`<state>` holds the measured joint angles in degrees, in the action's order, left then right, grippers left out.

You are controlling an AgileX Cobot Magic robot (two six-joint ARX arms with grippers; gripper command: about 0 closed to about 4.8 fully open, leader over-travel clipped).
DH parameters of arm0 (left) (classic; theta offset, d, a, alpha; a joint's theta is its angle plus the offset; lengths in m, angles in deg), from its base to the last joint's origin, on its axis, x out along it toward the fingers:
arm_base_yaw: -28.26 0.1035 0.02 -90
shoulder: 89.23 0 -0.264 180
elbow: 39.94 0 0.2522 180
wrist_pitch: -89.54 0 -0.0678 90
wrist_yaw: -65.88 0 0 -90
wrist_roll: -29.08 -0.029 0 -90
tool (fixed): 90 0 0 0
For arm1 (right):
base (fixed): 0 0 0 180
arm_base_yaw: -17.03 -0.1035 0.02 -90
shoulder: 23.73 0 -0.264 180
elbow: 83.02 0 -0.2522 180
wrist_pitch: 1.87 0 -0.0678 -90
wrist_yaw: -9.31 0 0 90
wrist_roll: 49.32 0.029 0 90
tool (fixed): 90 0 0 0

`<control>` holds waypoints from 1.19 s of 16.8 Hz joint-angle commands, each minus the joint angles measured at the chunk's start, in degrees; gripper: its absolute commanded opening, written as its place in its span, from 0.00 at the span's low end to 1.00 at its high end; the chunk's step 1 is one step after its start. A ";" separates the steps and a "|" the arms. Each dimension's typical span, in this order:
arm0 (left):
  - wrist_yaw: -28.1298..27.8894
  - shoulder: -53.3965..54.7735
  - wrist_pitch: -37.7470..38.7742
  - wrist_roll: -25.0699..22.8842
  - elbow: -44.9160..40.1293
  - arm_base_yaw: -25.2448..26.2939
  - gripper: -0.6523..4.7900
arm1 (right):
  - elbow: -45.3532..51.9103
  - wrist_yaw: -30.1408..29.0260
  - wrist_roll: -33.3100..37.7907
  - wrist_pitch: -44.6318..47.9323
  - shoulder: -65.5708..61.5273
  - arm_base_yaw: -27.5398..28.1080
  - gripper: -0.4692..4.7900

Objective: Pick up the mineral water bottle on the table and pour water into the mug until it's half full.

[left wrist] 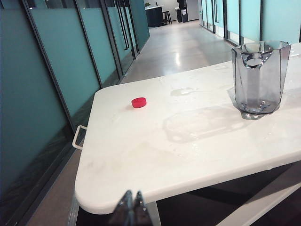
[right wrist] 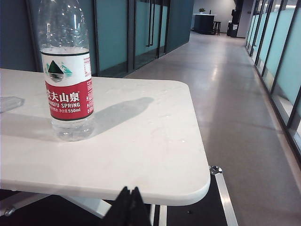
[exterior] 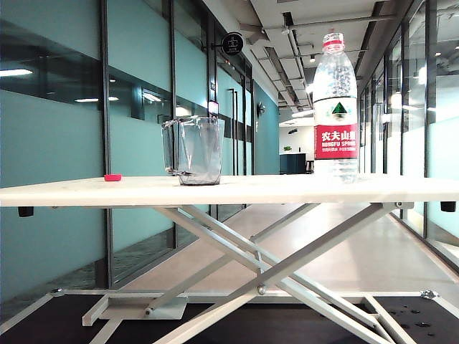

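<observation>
The mineral water bottle (exterior: 335, 107) stands upright on the right part of the white table (exterior: 287, 190), cap off; its label shows in the right wrist view (right wrist: 67, 84). The clear faceted mug (exterior: 193, 150) stands left of the middle, also seen in the left wrist view (left wrist: 260, 77). How much water either one holds I cannot tell. My left gripper (left wrist: 132, 194) is shut and empty, above and short of the table's near corner. My right gripper (right wrist: 129, 189) is shut and empty too, just short of the table edge, well apart from the bottle. Neither gripper shows in the exterior view.
A small red cap (exterior: 112, 177) lies loose near the table's left end (left wrist: 138, 102). Wet patches mark the tabletop beside the mug (left wrist: 197, 125). Crossed white legs (exterior: 272, 265) run under the table. Glass walls line the corridor behind.
</observation>
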<state>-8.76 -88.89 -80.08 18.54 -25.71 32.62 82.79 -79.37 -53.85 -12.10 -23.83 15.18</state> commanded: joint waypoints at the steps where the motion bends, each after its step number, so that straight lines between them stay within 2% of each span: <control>1: -0.13 0.04 -0.42 0.04 0.11 0.04 0.11 | 0.13 0.04 0.02 0.57 0.11 -0.09 0.08; 10: -0.11 0.04 -0.42 0.04 0.11 0.04 0.11 | 0.13 -0.26 0.11 0.85 0.11 -0.09 0.08; 12: 0.48 0.04 -0.44 0.09 0.11 0.04 0.11 | 0.13 -4.87 3.45 1.53 0.11 -0.09 0.08; 13: 1.49 0.04 -0.52 1.01 0.11 0.04 0.11 | 0.13 -10.49 4.76 1.88 0.11 -0.09 0.08; 15: 9.18 0.04 -0.55 7.52 0.11 0.02 0.11 | 0.13 -23.06 4.72 2.29 0.11 -0.61 0.08; 18: 20.28 0.04 -0.55 9.07 0.11 0.02 0.11 | 0.13 -22.36 4.24 3.17 0.09 -2.10 0.09; 19: 23.56 0.04 -0.52 9.07 0.11 0.02 0.11 | 0.13 -21.59 3.98 4.74 -0.07 -2.62 0.20; 20: 25.40 0.04 -0.52 9.07 0.11 0.02 0.11 | 0.13 -20.87 2.47 7.48 -0.13 -3.26 0.46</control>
<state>14.49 -88.93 -80.12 27.45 -25.68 32.62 82.79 -101.10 -50.12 -8.10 -23.89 12.32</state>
